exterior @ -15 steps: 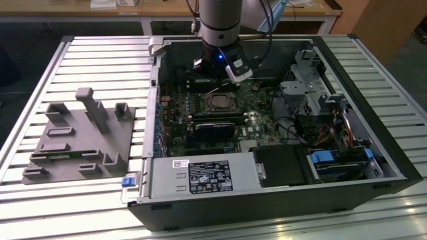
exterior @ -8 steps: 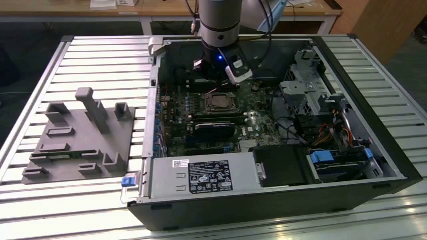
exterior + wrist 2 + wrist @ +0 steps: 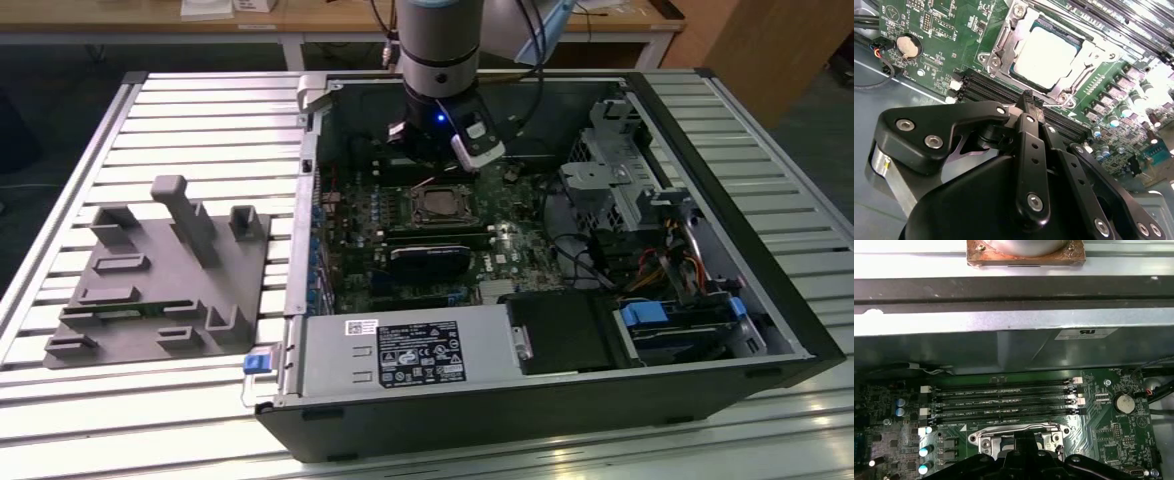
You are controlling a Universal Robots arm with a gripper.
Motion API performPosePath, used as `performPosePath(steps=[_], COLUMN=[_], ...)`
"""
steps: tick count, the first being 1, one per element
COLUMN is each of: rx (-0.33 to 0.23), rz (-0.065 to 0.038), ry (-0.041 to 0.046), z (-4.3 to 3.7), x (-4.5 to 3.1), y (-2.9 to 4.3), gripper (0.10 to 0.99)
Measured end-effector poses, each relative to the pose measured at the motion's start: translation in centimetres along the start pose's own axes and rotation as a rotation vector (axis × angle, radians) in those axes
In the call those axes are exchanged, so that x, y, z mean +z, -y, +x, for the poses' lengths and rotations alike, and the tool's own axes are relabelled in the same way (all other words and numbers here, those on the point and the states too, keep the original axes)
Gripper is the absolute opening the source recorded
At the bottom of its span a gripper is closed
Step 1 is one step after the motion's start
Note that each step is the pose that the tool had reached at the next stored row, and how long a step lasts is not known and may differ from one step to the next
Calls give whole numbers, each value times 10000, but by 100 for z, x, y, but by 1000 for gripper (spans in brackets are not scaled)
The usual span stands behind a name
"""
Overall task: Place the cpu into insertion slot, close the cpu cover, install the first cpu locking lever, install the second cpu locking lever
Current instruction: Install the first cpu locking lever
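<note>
my gripper together, holding nothing, just beside the cpu cover | cpu seated under it | risk: fingertips could scrape the memory slots beside the cover

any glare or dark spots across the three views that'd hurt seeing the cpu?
Second wrist view: cpu top glares near white, and the black tool fills the foreground. First wrist view: a bright band on the case wall; the board below is dim. Exterior view: insertion slot sits in the shaded case, and table slats reflect light.
</note>
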State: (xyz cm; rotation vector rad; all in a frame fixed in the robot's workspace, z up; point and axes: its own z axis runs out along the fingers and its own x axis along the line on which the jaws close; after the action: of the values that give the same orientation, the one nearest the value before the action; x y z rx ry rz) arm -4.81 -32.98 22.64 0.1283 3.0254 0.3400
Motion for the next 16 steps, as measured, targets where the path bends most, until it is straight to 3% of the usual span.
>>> performPosePath(steps=[4,6,16], rx=[-55,-73,-102], rz=[-22,-31,-41], ry=[249,329,456], z=[3,5,44], x=[25,37,100], y=[6,8,-64], gripper=[106,106,106])
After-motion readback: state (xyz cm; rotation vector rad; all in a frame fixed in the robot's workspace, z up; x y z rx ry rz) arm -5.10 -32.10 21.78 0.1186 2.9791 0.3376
